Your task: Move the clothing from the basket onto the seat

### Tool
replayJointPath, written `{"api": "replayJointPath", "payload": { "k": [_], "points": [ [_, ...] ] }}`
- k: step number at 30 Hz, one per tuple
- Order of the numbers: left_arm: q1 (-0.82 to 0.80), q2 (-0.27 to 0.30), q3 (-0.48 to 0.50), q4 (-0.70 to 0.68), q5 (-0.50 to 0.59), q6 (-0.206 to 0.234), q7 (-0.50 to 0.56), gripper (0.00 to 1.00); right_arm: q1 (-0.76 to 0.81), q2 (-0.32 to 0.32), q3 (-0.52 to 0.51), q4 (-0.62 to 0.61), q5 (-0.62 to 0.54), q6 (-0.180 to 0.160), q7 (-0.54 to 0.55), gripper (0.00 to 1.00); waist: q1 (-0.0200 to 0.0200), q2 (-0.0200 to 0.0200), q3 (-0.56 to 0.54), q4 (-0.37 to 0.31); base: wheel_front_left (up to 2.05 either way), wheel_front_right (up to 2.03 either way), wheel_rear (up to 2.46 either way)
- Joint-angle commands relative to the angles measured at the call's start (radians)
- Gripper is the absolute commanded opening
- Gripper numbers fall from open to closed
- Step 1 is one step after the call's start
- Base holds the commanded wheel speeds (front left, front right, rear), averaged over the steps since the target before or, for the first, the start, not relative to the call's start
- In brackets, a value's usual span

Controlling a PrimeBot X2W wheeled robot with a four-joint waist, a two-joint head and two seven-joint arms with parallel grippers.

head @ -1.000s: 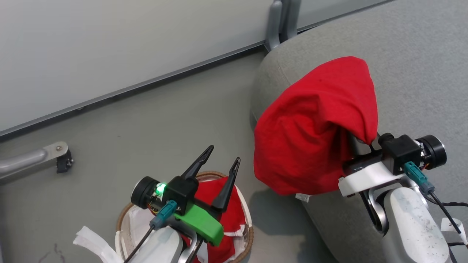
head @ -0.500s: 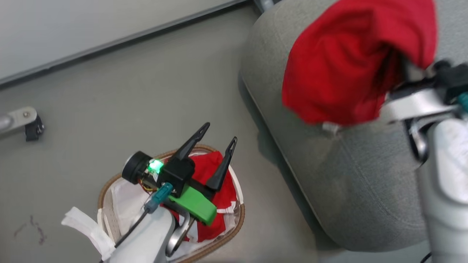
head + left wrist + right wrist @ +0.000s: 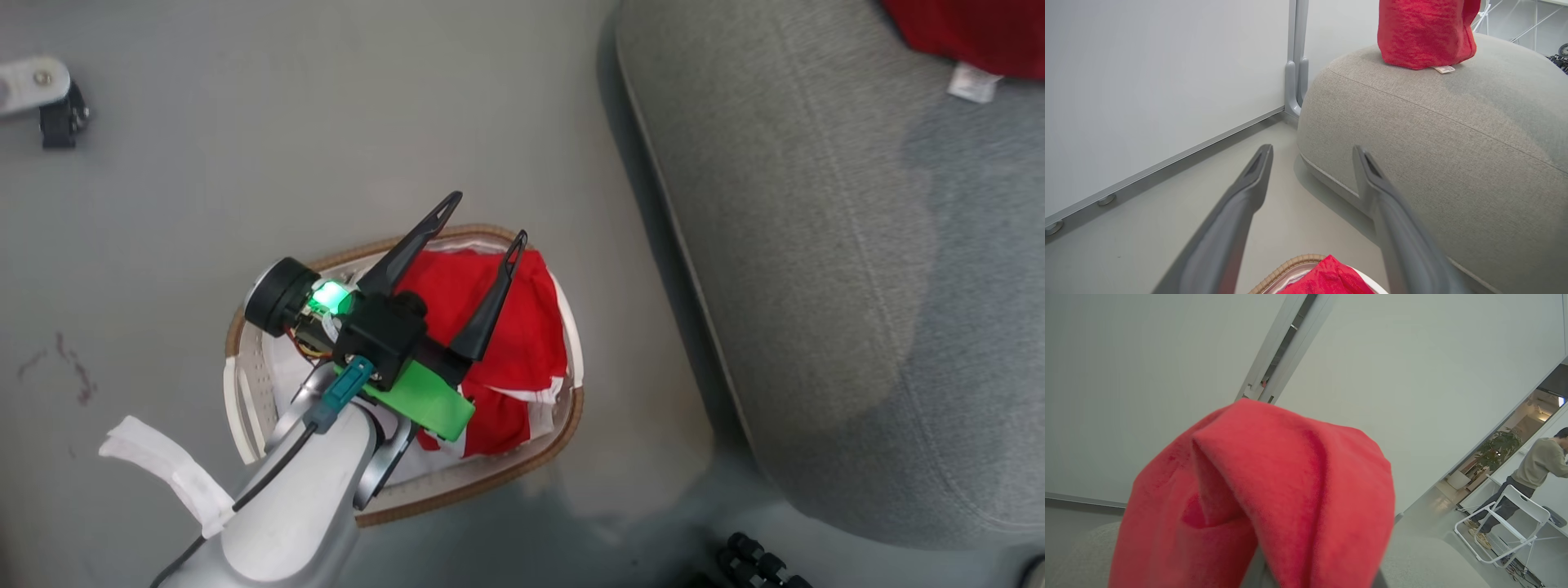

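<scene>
Clothing (image 3: 531,327) sits in two places right now. The plain red garment (image 3: 1425,32) hangs from my right gripper over the seat (image 3: 816,286), with its lower edge and white label (image 3: 1443,69) at or just above the grey cushion; I cannot tell whether they touch. The striped garment (image 3: 535,384) lies bunched in the basket (image 3: 490,482) on the floor (image 3: 245,163) beside the seat. I read the raised hold as carrying the cloth past the cushion's rounded edge to the flat top before letting go. The right jaws are closed tight. Red fabric drapes over them in the right wrist view, so I judge it pinched between them. My left gripper (image 3: 486,216) hovers over the basket with jaws spread wide, holding nothing and touching nothing, placed, I'd say, to go down for the second piece.
</scene>
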Motion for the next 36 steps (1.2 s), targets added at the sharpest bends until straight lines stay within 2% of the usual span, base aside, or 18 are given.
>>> {"api": "replayJointPath", "payload": {
  "k": [1, 5, 9, 10, 13, 15, 16, 17, 18, 27, 36],
  "points": [
    [-0.028, 0.002, 0.004, -0.004, 0.013, -0.003, -0.001, 1.0, -0.009, -0.014, -0.019, 0.022, -0.018, -0.001, -0.002, 0.0, -0.0001, 0.0, 0.116, 0.074, 0.0, 0.0, 0.0],
    [-0.051, -0.009, 0.013, -0.014, 0.02, -0.003, -0.001, 1.0, 0.019, -0.013, -0.072, 0.079, -0.044, -0.001, -0.002, 0.0, -0.0001, 0.0, 0.158, 0.086, 0.0, 0.0, 0.0],
    [-0.06, -0.015, 0.024, -0.022, 0.03, -0.003, -0.001, 1.0, 0.044, 0.014, -0.139, 0.115, -0.049, -0.001, -0.002, 0.0, -0.0001, 0.0, 0.185, 0.084, 0.0, 0.0, 0.0],
    [-0.059, -0.013, 0.027, -0.019, 0.034, -0.003, -0.001, 1.0, 0.055, 0.027, -0.154, 0.119, -0.054, -0.001, -0.002, 0.06, -0.0001, 0.0, 0.188, 0.082, 0.0, 0.0, 0.0],
    [-0.053, -0.01, 0.034, -0.016, 0.035, -0.003, -0.001, 1.0, 0.08, 0.058, -0.18, 0.113, -0.063, -0.001, -0.002, 0.08, -0.0001, 0.0, 0.191, 0.073, 0.0, 0.0, 0.0],
    [-0.046, -0.006, 0.04, -0.015, 0.037, -0.003, -0.001, 1.0, 0.089, 0.076, -0.201, 0.101, -0.056, -0.001, -0.002, 0.15, -0.0001, 0.0, 0.191, 0.064, 0.0, 0.0, 0.0],
    [-0.042, -0.005, 0.041, -0.013, 0.037, -0.003, -0.001, 1.0, 0.097, 0.087, -0.21, 0.096, -0.056, -0.001, -0.002, 0.31, -0.0001, 0.0, 0.188, 0.06, 0.0, 0.0, 0.0],
    [-0.04, -0.004, 0.043, -0.011, 0.037, -0.003, -0.001, 1.0, 0.104, 0.096, -0.211, 0.089, -0.057, -0.001, -0.002, 0.55, -0.0001, 0.0, 0.186, 0.056, 0.0, 0.0, 0.0],
    [-0.039, -0.002, 0.045, -0.008, 0.036, -0.003, -0.001, 1.0, 0.116, 0.108, -0.21, 0.079, -0.059, -0.001, -0.002, 1.0, -0.0001, 0.0, 0.181, 0.051, 0.0, 0.0, 0.0],
    [-0.02, -0.003, 0.076, -0.001, 0.018, -0.003, -0.001, 1.0, 0.24, 0.171, -0.203, -0.024, -0.04, -0.001, -0.002, 1.0, -0.0001, 0.0, 0.103, 0.03, 0.0, 0.0, 0.0],
    [0.045, -0.043, 0.124, 0.007, -0.018, -0.003, -0.001, 1.0, 0.378, 0.195, -0.198, -0.099, -0.041, -0.001, -0.002, 1.0, -0.0001, 0.0, -0.053, 0.064, 0.0, 0.0, 0.0]
  ]
}}
